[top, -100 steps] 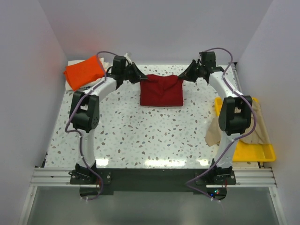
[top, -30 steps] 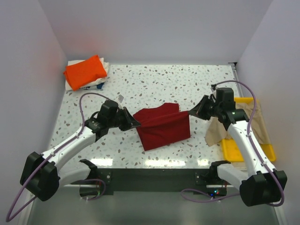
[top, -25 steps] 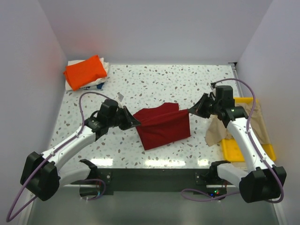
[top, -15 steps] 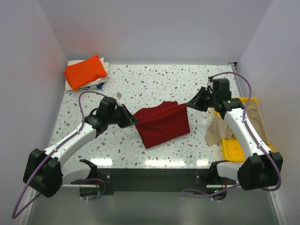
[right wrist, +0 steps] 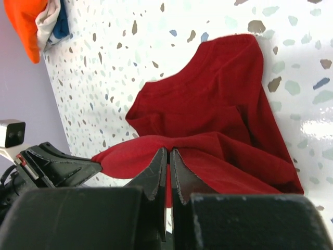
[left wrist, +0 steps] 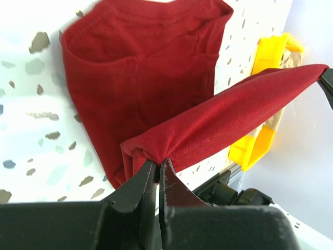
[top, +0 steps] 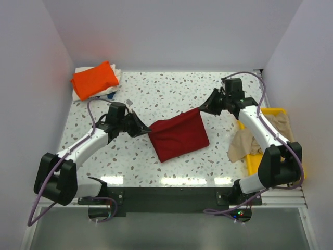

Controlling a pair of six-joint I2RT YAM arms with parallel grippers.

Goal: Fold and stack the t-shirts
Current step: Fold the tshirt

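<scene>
Progress about halfway, as a judgement: one shirt stacked for sure, one mid-fold, one untouched.

Closest to the near edge, dark red t-shirt (top: 179, 136) on the table (top: 156, 99), just right of centre. Lower layer spread flat; one edge lifted and pulled taut as a band between both grippers. Left gripper (top: 148, 130) clamped on the left end of that band, fingers (left wrist: 148, 179) pinched tight with cloth bunched at the tips. Right gripper (top: 200, 110) clamped on the right end, farther back, fingers together on the fabric in the right wrist view. Lifted edge not yet laid over the body, so neither folded nor stacked.

At the right edge, beige-tan t-shirt (top: 242, 146) crumpled, draped half out of the yellow tray (top: 273, 111) onto the table. Unfolded, left to do.

In the far-left corner, orange t-shirt (top: 94, 79) folded, on top of whitish cloth (top: 79, 95) with a blue patch. Probably the stack so far; cannot tell if the bottom piece is neatly folded.

Room: open table all round the red shirt, wide bare strip toward the far edge and the far-right corner. Right side tighter, beige shirt and tray close to the right arm. Stack well apart from the fold area, so a long carry toward the far-left corner likely.
</scene>
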